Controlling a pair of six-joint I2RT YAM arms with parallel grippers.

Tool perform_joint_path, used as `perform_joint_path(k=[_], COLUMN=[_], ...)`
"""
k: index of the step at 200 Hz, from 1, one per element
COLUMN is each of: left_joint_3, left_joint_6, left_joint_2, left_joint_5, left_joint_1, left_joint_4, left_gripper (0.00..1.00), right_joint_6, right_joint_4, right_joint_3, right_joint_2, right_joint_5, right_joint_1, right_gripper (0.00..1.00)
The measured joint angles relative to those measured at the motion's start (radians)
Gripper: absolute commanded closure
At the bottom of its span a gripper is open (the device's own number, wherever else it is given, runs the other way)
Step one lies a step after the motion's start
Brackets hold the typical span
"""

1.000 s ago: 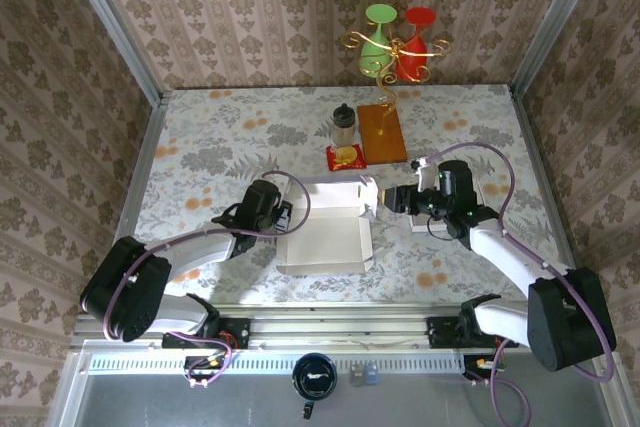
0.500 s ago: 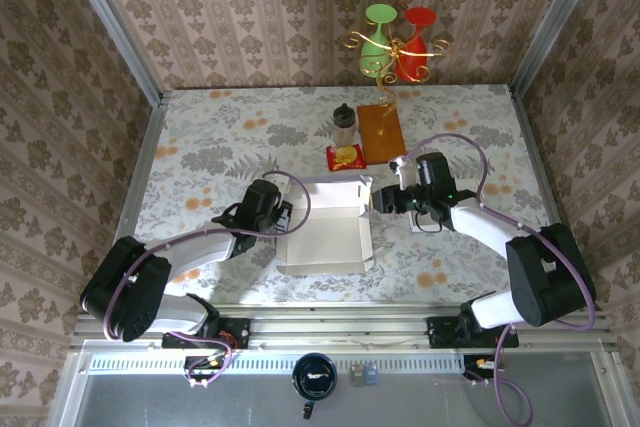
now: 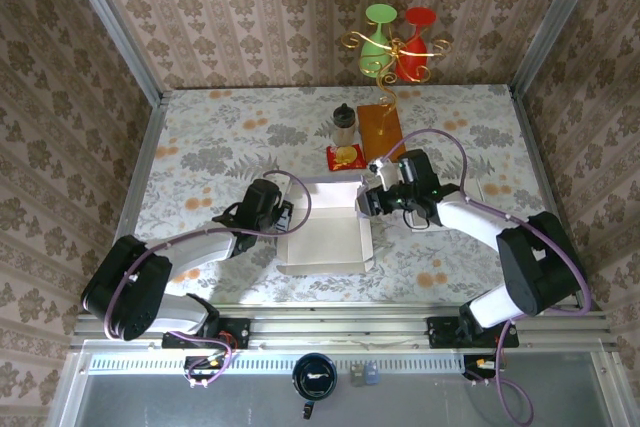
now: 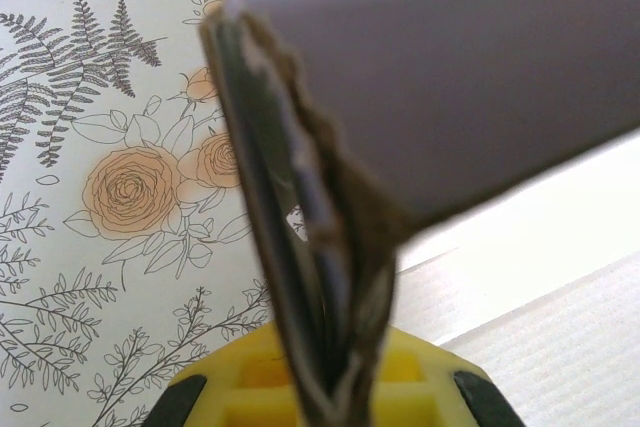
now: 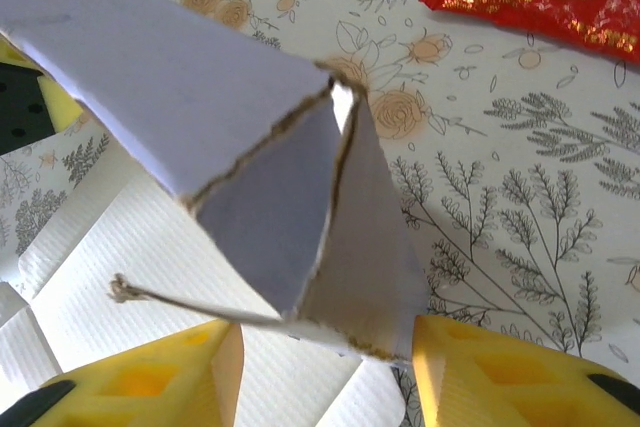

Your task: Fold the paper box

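Left pincer: it was closed tight on the left wall of the paper box. In the left wrist view, the torn cardboard edge stood clamped between the yellow fingers.
Right pincer: it was about half wide. Its yellow fingers stood on both sides of the box's far right corner. A gap showed beside one finger, so the corner was not gripped.
Box: it was white and open on top. It lay on the table near the front edge, between the two arms. Its ribbed floor was flat and its walls were raised.
Corner: in the right wrist view, two flaps met at a rough brown edge and made a pointed shape above the floor.
Snack packet: it was red and lay just beyond the box, not touching it.
Bottle: it was small with a dark cap, and stood upright behind the packet.
Brown board: it lay just right of the bottle and the packet.
Glasses: one green glass and one red glass hung upside down on a golden wire stand at the far edge.
Table: it was covered with a flowered cloth.
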Motion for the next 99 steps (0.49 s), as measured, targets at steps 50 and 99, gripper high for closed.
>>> perform_joint_path(k=[50, 99], left_joint_3=[0.0, 0.001], left_joint_6=[0.001, 0.001], left_joint_2=[0.0, 0.001], left_joint_5=[0.007, 0.008], left_joint_1=[0.005, 0.005], left_joint_4=[0.0, 0.0], left_gripper=[1.0, 1.0], right_joint_6=[-0.029, -0.037], right_joint_4=[-0.021, -0.041], right_joint_3=[0.027, 0.04], right_joint_2=[0.016, 0.016], right_joint_5=[0.029, 0.123], right_joint_1=[0.024, 0.08], right_gripper=[0.59, 0.7])
